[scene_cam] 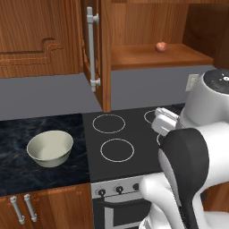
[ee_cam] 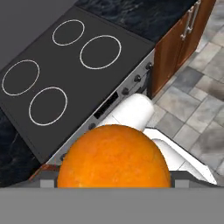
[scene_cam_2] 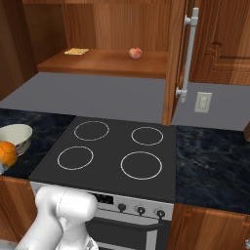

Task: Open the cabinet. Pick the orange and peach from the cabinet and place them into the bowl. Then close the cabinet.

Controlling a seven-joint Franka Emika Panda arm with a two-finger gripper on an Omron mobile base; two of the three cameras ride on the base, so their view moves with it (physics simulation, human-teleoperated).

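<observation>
The orange looms large at the bottom of the hand view and hides my fingertips; my gripper is shut on it. In the right base view the orange hangs at the left edge, just in front of the cream-white bowl. That bowl stands on the dark counter left of the stove, with nothing visible inside. Both doors of the cabinet are swung open. On its wooden shelf rests the peach, also seen as the peach in the left base view.
A black stove top with several burner rings lies below the cabinet. A small yellow flat item sits on the shelf's left part. The open right door juts out over the counter, beside a wall outlet. Low cabinets stand beneath.
</observation>
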